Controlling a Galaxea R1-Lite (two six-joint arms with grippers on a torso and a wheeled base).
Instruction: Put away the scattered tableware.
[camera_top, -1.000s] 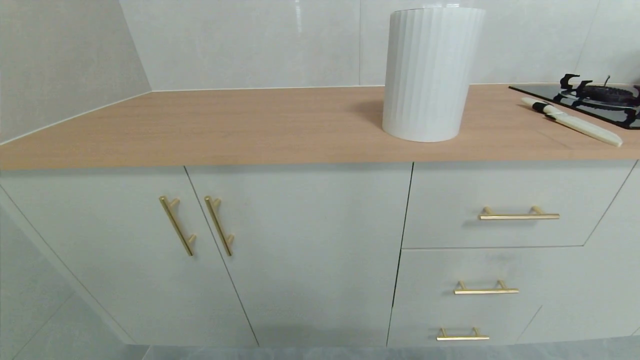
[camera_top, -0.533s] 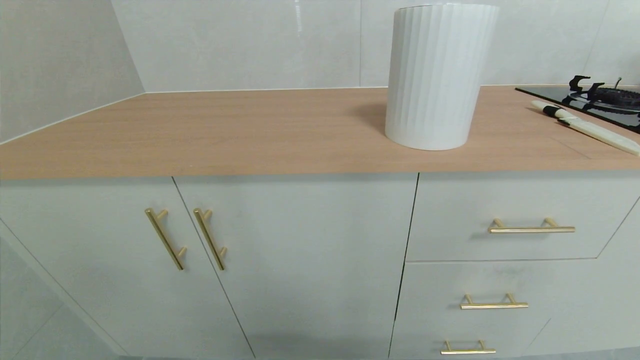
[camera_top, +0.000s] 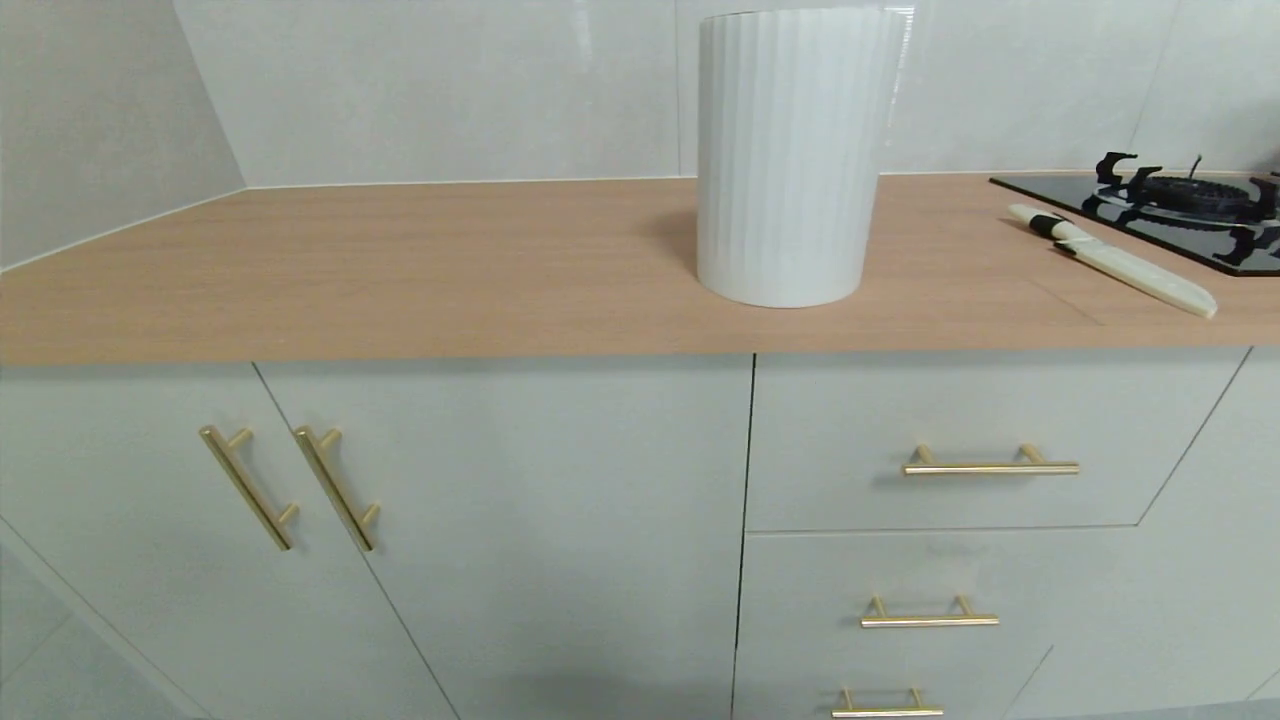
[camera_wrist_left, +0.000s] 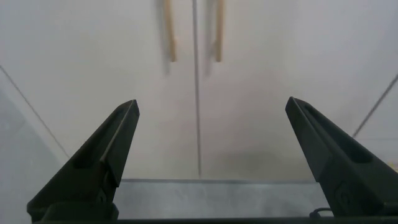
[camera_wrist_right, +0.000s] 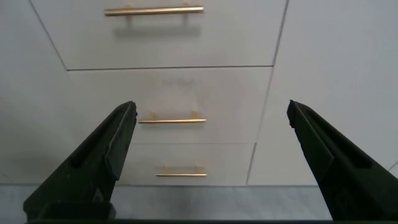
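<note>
The knife (camera_top: 1110, 262) lies flat on the wooden countertop (camera_top: 400, 270) at the robot's right, just beside the near edge of the black hob (camera_top: 1170, 210). Its long axis runs on a diagonal: the black-banded end points back and left toward the white ribbed container (camera_top: 785, 160), and the long pale end points to the counter's front edge at the right. The container stands upright, well apart from the knife; its inside is hidden from the head view.

The left gripper (camera_wrist_left: 211, 102) has its jaws spread wide and holds nothing, in front of the cabinet doors (camera_wrist_left: 261, 124). The right gripper (camera_wrist_right: 211, 106) is likewise spread and empty, facing the drawers (camera_wrist_right: 168, 93).

Since half a second ago the whole head view has swung, so the camera moved; knife and container keep their places on the counter
</note>
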